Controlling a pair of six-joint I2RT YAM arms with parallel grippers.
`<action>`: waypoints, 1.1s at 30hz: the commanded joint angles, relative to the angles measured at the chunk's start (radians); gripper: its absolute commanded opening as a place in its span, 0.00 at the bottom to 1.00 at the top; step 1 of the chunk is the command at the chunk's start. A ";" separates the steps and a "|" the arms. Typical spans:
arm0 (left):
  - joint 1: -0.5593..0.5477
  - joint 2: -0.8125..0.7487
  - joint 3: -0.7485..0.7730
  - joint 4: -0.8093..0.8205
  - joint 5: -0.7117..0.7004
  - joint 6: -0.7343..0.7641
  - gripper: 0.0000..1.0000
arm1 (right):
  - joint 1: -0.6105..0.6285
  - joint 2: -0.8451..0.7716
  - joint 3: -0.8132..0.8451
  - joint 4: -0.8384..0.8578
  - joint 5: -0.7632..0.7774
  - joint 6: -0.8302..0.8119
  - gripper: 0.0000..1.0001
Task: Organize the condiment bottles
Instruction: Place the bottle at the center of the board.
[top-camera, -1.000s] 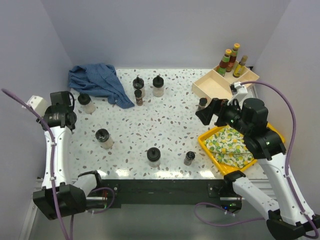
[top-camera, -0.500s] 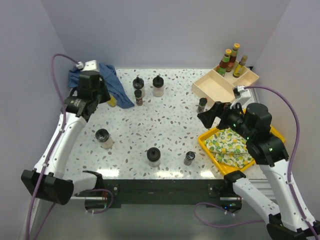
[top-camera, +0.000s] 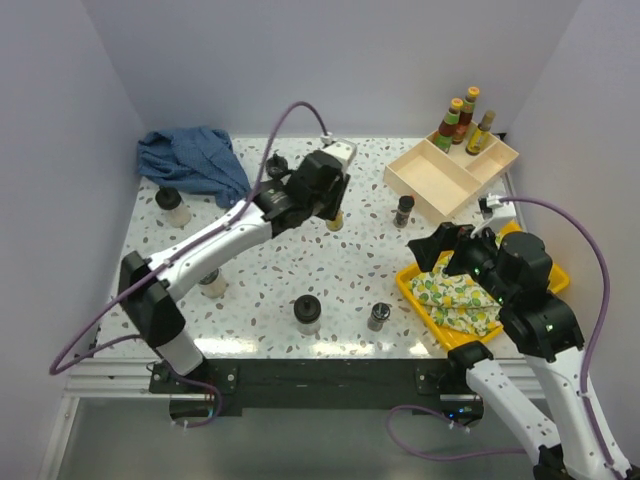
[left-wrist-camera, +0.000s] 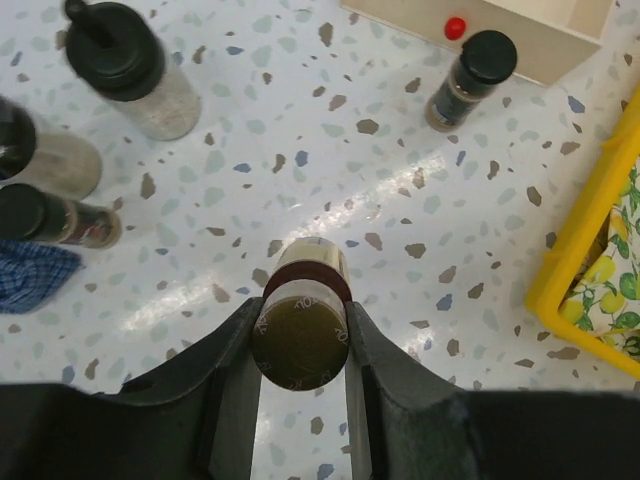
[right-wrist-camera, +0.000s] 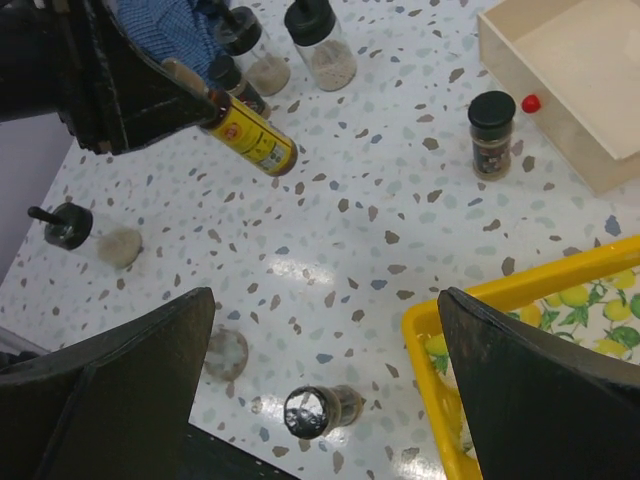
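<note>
Top external view: at lower centre, a black-lidded jar and a small shaker stand on the table. To their right, the right gripper hangs wide open and empty beside the yellow tray. At mid-frame, the left gripper clamps a tilted yellow-labelled sauce bottle. At upper right, three slim bottles stand in the beige tray's far compartment.

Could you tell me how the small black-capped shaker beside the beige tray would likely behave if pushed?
The small black-capped shaker stands taller than wide, so a high push would probably tip it. Being round, once on its side it would likely roll on the smooth speckled table. It looks rigid, not squashy.
</note>
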 joint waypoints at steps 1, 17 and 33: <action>-0.094 0.143 0.147 0.052 -0.080 0.051 0.00 | 0.001 -0.030 0.007 -0.026 0.080 -0.051 0.99; -0.138 0.380 0.200 0.127 0.030 0.043 0.31 | 0.001 -0.106 0.004 -0.035 0.192 -0.042 0.99; -0.072 0.081 0.057 0.147 0.082 -0.008 1.00 | 0.001 -0.008 0.036 -0.024 0.049 -0.002 0.99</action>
